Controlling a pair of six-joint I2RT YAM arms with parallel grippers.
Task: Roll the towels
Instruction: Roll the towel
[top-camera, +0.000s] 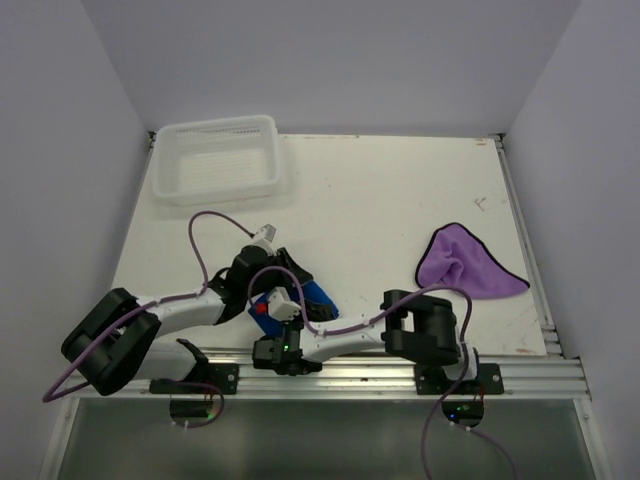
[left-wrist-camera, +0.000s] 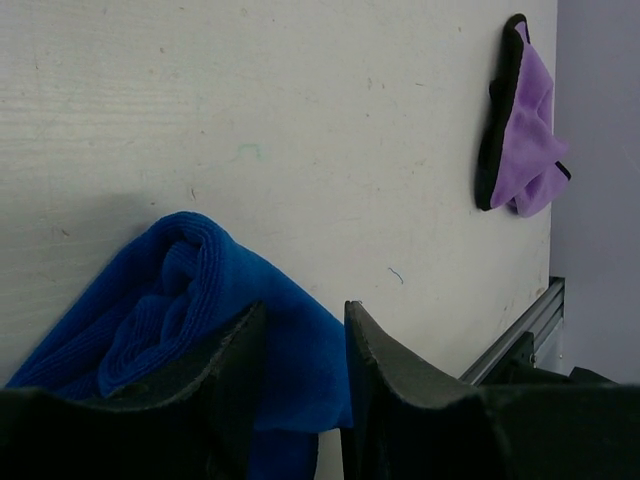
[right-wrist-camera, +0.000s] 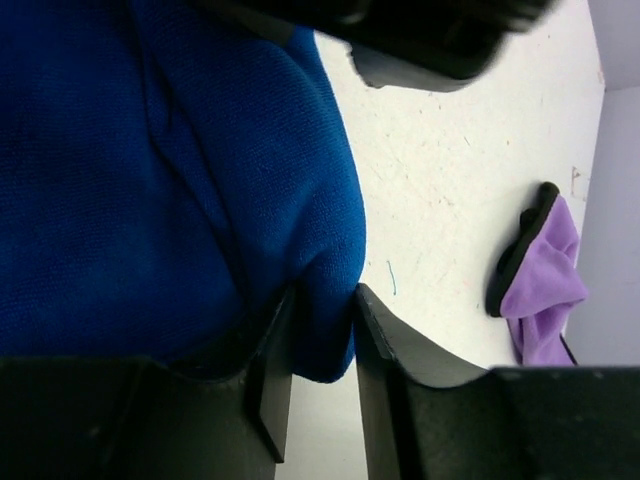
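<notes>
Left gripper (left-wrist-camera: 305, 322): jaws part open, at the blue towel's far side.
Right gripper (right-wrist-camera: 322, 310): jaws narrow, with a lobe of the same towel hanging between them; whether they press it or merely stand around it cannot be told.
Blue towel: bunched into a loose, thick bundle at the near edge of the table (top-camera: 380, 200), between the two arms, with both grippers at it.
Purple towel (top-camera: 465, 262): crumpled at the right side of the table, dark hem showing, well apart from both grippers.
Handling (judged): light, soft and limp. The cloth has no stiffness of its own, so any roll is likely to slump once it is let go. The looped weave should give the jaws good purchase, and nothing here is fragile.
Where to hold (judged): at a hem or corner, pinching through doubled layers rather than a single ply. For the purple towel, the dark edge nearest the arms.
Surroundings: a white basket (top-camera: 215, 130) at the far left corner, apart from both towels.
</notes>
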